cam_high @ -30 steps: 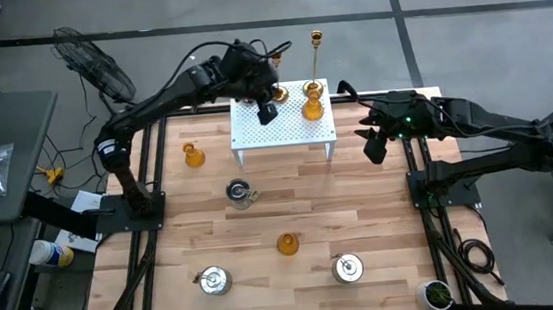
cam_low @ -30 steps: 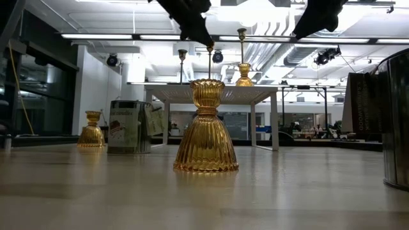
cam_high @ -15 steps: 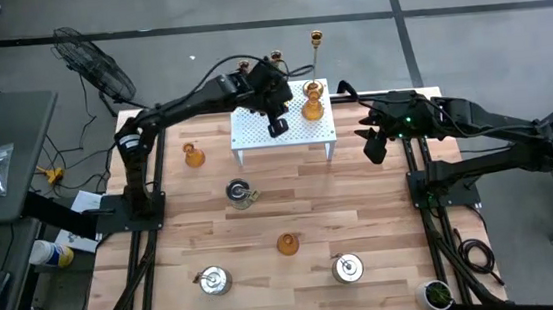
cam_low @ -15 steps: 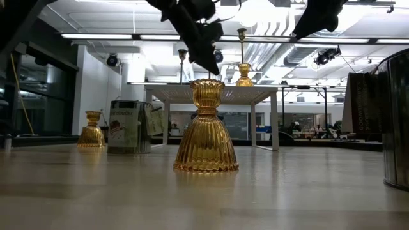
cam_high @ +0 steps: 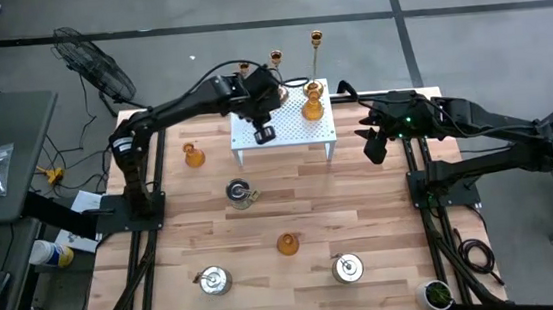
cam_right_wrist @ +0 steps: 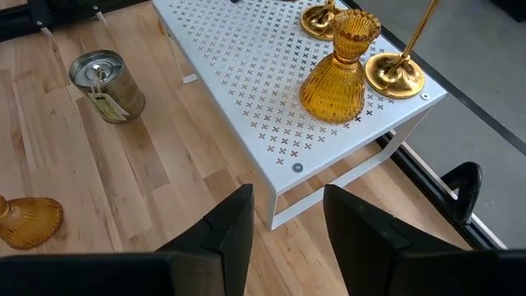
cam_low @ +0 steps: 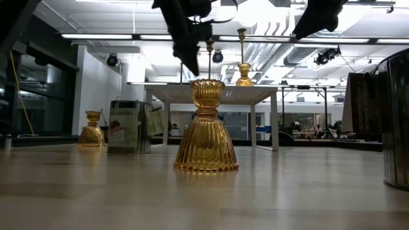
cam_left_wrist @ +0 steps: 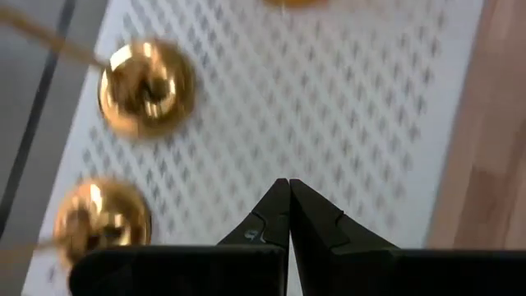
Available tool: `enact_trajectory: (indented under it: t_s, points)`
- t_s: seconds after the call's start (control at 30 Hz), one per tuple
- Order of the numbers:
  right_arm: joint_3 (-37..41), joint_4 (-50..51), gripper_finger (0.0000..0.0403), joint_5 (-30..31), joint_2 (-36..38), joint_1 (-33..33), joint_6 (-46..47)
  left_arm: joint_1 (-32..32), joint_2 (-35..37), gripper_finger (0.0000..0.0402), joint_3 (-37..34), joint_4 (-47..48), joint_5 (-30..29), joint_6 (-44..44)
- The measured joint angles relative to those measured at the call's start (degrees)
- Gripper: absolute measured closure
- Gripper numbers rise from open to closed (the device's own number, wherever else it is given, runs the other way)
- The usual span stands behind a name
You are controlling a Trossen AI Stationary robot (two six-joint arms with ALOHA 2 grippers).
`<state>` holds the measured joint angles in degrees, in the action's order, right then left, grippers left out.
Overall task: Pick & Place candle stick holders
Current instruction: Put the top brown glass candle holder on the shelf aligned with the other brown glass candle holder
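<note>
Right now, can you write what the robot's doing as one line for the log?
left gripper: shut, empty, over white rack | right gripper: open, waiting beside rack | on rack: amber cup, gold candlesticks

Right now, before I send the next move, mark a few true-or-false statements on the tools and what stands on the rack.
1. The left tool is shut with nothing in it. True.
2. An amber cup stands on the white rack. True.
3. The right tool grips a silvery pot. False: it is open and empty, beside the rack.
4. All three amber cups are on the rack. False: two stand on the table.
</note>
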<state>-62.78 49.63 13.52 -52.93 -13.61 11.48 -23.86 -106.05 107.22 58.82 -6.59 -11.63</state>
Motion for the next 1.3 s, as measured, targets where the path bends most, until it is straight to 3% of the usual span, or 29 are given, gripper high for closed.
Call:
enact_trajectory:
  t_s: [0.47, 1.13, 1.3]
  points:
    - [0.0, 0.0, 0.0263, 0.0, 0.0, 0.0, -2.3, -0.1, 5.8, 0.0401, 0.0, 9.1, -3.0, 4.6]
    - [0.0, -0.1, 0.0263, 0.0, 0.0, 0.0, -2.3, 3.6, 8.2, 0.0401, -0.3, 18.7, -1.9, 8.1]
    - [0.0, -0.1, 0.0263, 0.0, 0.0, 0.0, -2.3, 4.0, 15.4, 0.0401, -11.9, 15.0, -1.9, 11.6]
